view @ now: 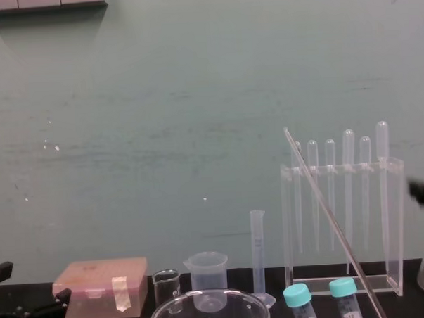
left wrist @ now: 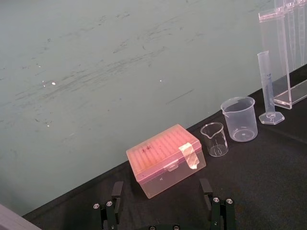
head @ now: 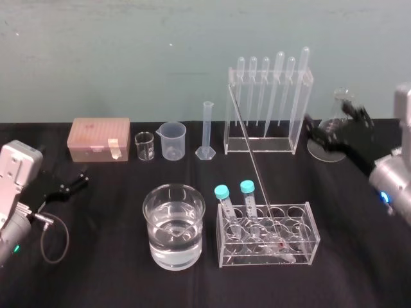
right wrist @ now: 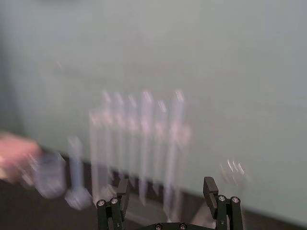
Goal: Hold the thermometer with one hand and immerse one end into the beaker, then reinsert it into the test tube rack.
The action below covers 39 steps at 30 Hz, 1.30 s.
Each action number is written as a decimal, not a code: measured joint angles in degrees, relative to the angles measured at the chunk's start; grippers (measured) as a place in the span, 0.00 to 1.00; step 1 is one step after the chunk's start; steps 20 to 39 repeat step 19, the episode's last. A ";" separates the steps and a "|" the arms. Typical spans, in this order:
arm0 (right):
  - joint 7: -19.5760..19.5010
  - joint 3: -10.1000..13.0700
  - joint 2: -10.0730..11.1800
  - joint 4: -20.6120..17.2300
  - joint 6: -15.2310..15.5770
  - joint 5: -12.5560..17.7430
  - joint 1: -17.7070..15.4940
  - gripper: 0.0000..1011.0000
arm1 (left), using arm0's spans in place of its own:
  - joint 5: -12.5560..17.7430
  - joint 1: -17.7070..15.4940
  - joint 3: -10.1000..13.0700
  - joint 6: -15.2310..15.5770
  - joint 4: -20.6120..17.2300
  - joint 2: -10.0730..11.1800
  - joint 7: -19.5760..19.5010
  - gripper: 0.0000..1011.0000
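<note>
Neither arm holds the thermometer (head: 255, 167). Its red bulb sits in the low clear test tube rack (head: 313, 231) at the near middle of the table (head: 115, 269), and the rod leans away towards 11 o'clock. Its top end crosses in front of the tall pipette stand (head: 299, 122).

Your right gripper (head: 331, 125) hangs released, jaws wide apart, out at 2 o'clock from the rack and close to the flask (head: 339, 102). Your left gripper (head: 77, 181) is parked at 9 o'clock, also released.

- **Approach:** coming in from 2 o'clock, you can clip the flask or the pipette stand.
- **Grasp:** the rod is thin, smooth glass. Clench too hard and it may crack; clench too lightly, or far from its middle, and it may swing or slide through the pads.
- **Lift:** pull along the slant. Lifting straight up may lever the bulb against its well and tip the rack with its two capped tubes (head: 248, 192).
- **Dip:** the water-filled beaker (head: 173, 255) stands just at the rack's 9 o'clock, so a swinging bulb may strike its rim.
- **Return:** the wells are small, and a tilted rod may miss them.
</note>
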 joint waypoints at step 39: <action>-1.76 -0.38 0.17 0.31 1.92 -1.51 -0.55 0.99 | 0.00 0.00 0.00 0.00 0.00 0.00 0.00 1.00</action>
